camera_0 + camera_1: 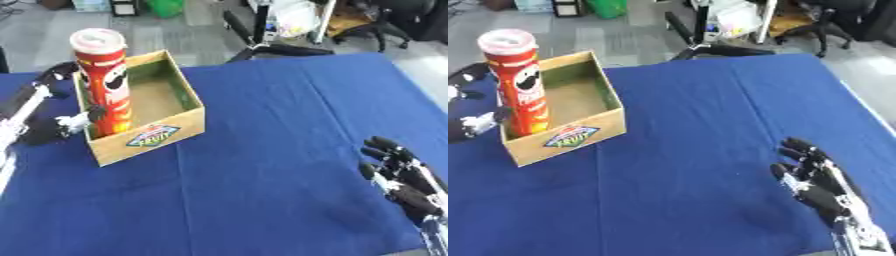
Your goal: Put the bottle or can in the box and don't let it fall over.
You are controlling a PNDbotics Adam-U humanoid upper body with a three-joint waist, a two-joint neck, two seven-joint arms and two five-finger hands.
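The tall red can (pixel 105 82) stands upright inside the cardboard box (pixel 166 137), tucked into its near-left corner, right against the left wall. The left hand (pixel 48 107) sits at the box's left side, fingers spread and relaxed around the can, thumb tip just beside its lower part, not clamped on it. The rest of the box floor lies bare, and wide blue table (pixel 280 130) stretches to the right. The right hand (pixel 820 185) hovers open near the lower right corner, fingers up. The can shows a moustached face; the box front carries a colourful label, its writing reading "FRUIT".
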